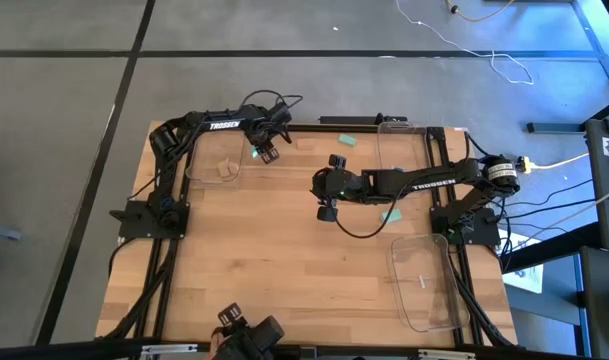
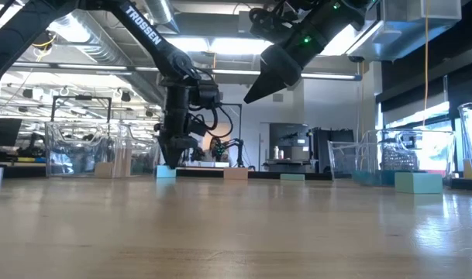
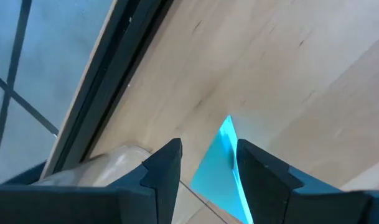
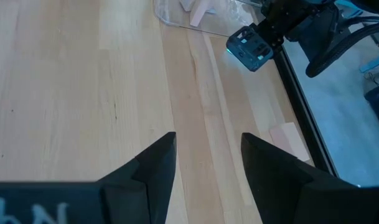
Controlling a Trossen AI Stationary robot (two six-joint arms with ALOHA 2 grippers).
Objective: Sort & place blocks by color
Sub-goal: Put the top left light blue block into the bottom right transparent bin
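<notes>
Wooden table (image 1: 284,270), pale butcher-block planks, fills the middle of the high view, framed by dark rails. Both arms are dark and carry the white word TROSSEN on the forearm; it reads on the left arm (image 1: 222,124), on the right arm (image 1: 434,182), and again in the low view.

Clear plastic trays come next: one near the left arm (image 1: 216,165) holding two tan blocks (image 1: 224,170), one at the far edge (image 1: 404,142), one at the near right corner (image 1: 424,285).

The left gripper (image 1: 264,150) is low at the far left of the table, just beside the left tray. Its wrist view shows the fingers (image 3: 167,163) set at a moderate gap with a bright blue wedge block (image 3: 220,165) between them, one edge against a finger; whether they clamp it cannot be told.

The right gripper (image 1: 329,187) hangs above the middle of the table, fingers (image 4: 155,163) part open and holding nothing.

Smaller things: a mint block (image 1: 346,140) near the far edge, another (image 1: 391,214) under the right arm, and a tan block (image 4: 289,138) by the table's edge rail.
</notes>
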